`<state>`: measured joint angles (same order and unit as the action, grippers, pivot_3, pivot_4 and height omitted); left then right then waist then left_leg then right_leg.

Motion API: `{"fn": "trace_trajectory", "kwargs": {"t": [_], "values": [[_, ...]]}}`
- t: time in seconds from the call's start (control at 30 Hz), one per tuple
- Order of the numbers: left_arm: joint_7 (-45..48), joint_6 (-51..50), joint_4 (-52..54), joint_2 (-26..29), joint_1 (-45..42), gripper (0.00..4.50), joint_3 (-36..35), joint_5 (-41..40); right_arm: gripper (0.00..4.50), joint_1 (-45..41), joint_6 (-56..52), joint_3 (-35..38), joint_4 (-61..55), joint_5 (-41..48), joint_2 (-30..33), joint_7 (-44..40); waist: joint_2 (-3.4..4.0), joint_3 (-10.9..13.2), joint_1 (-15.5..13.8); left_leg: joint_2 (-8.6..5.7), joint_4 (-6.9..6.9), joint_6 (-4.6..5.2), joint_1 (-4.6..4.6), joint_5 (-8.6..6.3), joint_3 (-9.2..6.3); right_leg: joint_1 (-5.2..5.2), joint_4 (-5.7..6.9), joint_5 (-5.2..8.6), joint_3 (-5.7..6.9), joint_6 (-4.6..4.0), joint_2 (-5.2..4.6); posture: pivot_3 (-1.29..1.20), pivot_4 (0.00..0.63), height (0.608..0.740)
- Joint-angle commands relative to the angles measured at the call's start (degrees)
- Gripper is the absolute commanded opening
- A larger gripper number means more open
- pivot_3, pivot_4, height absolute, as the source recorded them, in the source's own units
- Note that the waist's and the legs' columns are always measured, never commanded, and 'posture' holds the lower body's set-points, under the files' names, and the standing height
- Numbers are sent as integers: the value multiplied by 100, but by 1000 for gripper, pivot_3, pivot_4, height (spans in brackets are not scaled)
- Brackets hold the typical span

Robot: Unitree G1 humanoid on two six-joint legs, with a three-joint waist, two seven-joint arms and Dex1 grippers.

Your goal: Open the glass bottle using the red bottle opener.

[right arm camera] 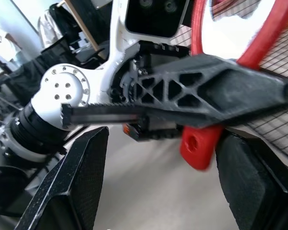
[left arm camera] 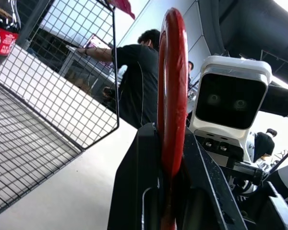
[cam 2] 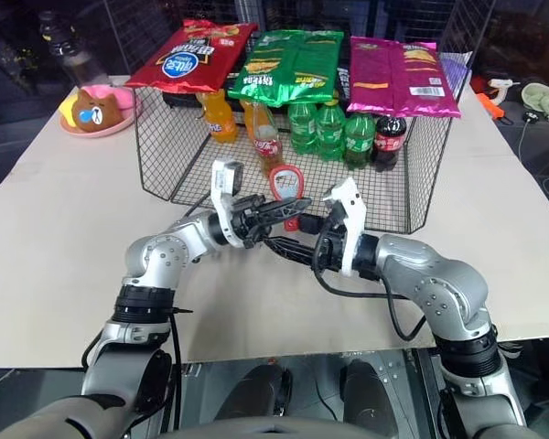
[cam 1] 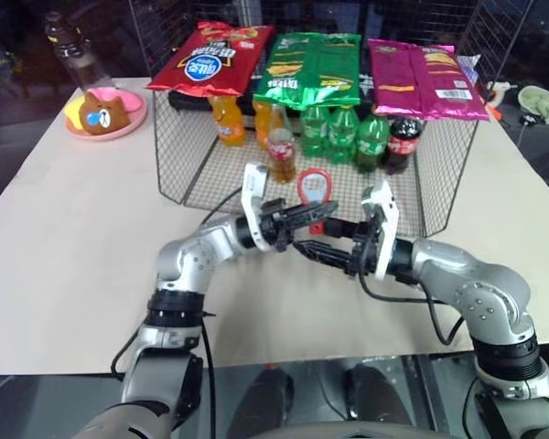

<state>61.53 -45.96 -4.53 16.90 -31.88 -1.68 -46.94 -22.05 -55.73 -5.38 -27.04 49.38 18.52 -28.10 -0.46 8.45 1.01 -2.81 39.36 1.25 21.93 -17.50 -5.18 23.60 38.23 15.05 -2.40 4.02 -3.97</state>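
The left gripper (cam 1: 322, 212) has its jaws closed on the red bottle opener (cam 1: 315, 187), pinching the short handle so the loop head stands up above the fingers, tilted a little toward the wire basket (cam 1: 178, 146). Its long axis runs roughly upright. In the left wrist view the loop rises edge-on straight out from between the 2 black fingers, so the grip looks firm and centred.

The right gripper (cam 1: 311, 249) points in from the other side, its jaws spread wide and holding nothing. It sits just below and beside the left jaws, and in the right wrist view the opener's handle end (right arm camera: 198, 148) hangs between the 2 open pads, close to them. Whether either pad already touches the handle I cannot quite tell, as the near parts are blurred.

The glass bottle (cam 1: 281, 154) stands upright inside the basket near its open front edge, just behind the opener's loop and slightly to the robot's left of it, among orange and green bottles. Both arms meet over the table (cam 1: 64, 229) in front of the basket.

The handle lies right between the right jaws, so I judge that a handover to the right arm is what comes next, leaving the left arm, which is the nearer one, free for the bottle.
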Motion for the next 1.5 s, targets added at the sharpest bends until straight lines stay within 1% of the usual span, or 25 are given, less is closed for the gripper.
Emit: {"fn": "trace_trajectory", "kwargs": {"t": [0.03, 0.2, 0.3, 0.33, 0.4, 0.47, 0.57, 0.8, 0.97, 1.0, 1.17, 1.2, 1.23, 1.37, 1.4, 1.43, 1.5], "values": [[87, 8, 286, -39, 7, 18, 21, -123, 3501, -144, -157, 154, -35, 293, -91, 88, 0, 0, 1, 0, 0, 0, 0, 0, 0, 0, 0, 0, 0, 0, 0, 0, 150, 740], [90, 65, 308, -100, 32, 18, 15, -112, 3501, -178, -337, 175, 30, 460, -138, 148, 0, 0, 2, 0, 0, 0, 0, 0, 0, 0, 0, 0, 0, 0, 0, 0, 150, 740], [124, 69, 325, -105, 55, 0, 34, -106, 2658, -204, -363, 177, 46, 472, -170, 182, 0, 0, 3, 0, 0, 0, 0, 0, 0, 0, 0, 0, 0, 0, 0, 0, 150, 740], [132, 72, 328, -104, 61, 0, 37, -101, 2127, -210, -372, 180, 48, 473, -180, 193, 0, 0, 4, 0, -1, 0, 0, 0, 0, 1, 0, 0, 0, 0, 0, 0, 150, 740], [159, 79, 317, -93, 70, 0, 29, -98, 1292, -222, -388, 195, 58, 497, -181, 207, 0, 0, 13, 0, -1, 0, 3, 0, 1, 4, 0, 0, -1, 0, 1, 0, 150, 740], [187, 83, 312, -71, 80, 0, 30, -112, 940, -225, -387, 204, 68, 529, -173, 232, 1, 0, 13, 1, -2, 0, 1, 0, 0, 3, -1, 0, 0, 0, 0, 0, 150, 740], [212, 69, 308, -36, 88, 0, 39, -139, 794, -218, -372, 197, 82, 552, -173, 258, 0, 0, 12, 0, -2, 0, 1, 0, 1, 2, -1, 0, -1, 0, 0, 0, 150, 740], [348, -121, 340, 108, 120, 0, 50, -277, 770, -224, -325, 187, 103, 528, -146, 229, 1, 0, 15, 0, -3, 0, 1, 0, 1, 3, -2, 0, -1, 0, 1, 0, 150, 740], [398, -173, 350, 178, 122, 0, 62, -339, 629, -209, -313, 250, 125, 568, -68, 163, 2, 0, 8, 0, -3, 0, 1, 0, 0, 2, -3, 0, 0, 0, 1, 0, 150, 740], [395, -190, 356, 180, 124, 0, 60, -356, 325, -212, -307, 257, 128, 568, -55, 161, 0, 1, 9, -2, -3, 0, 1, 0, 1, 2, -3, 0, -1, 0, -2, 0, 150, 740], [360, -193, 358, 155, 118, 0, 61, -372, 325, -223, -254, 243, 142, 505, 12, 91, 1, 0, 10, 1, -7, 0, 4, 0, -1, 4, -8, 0, 2, 0, 0, 0, 150, 740], [352, -189, 363, 151, 120, 0, 64, -371, 990, -220, -244, 228, 133, 494, 31, 48, 1, 0, 10, 1, -7, 0, 4, 0, -1, 4, -9, 0, 1, 0, 0, 0, 150, 740], [342, -184, 364, 147, 121, 0, 63, -373, 1244, -218, -239, 212, 124, 484, 41, 18, 1, 0, 8, 1, -7, 0, 4, 0, -1, 3, -10, 0, 1, 0, 0, 0, 150, 740], [307, -168, 371, 137, 129, 0, 62, -383, 2999, -215, -189, 175, 127, 385, 18, 60, 1, 0, 7, 0, -9, 0, 4, 0, -1, 3, -11, 0, 2, 0, 0, 0, 150, 740], [301, -165, 366, 132, 129, 0, 64, -380, 3198, -216, -184, 165, 140, 359, 14, 74, 1, 0, 7, 0, -9, 0, 4, 0, -1, 3, -11, 0, 2, 0, 0, 0, 150, 740], [297, -156, 353, 124, 129, 0, 70, -371, 3895, -216, -175, 153, 155, 335, 7, 85, 1, 0, 8, 0, -10, 0, 4, 0, -1, 3, -11, 0, 2, 0, 0, 0, 150, 740], [281, -150, 357, 104, 136, 0, 69, -372, 3895, -204, -170, 142, 151, 314, -4, 94, 0, 0, 7, 0, -10, 0, 4, 0, -1, 3, -11, 0, 1, 0, 0, 0, 150, 740]]}}
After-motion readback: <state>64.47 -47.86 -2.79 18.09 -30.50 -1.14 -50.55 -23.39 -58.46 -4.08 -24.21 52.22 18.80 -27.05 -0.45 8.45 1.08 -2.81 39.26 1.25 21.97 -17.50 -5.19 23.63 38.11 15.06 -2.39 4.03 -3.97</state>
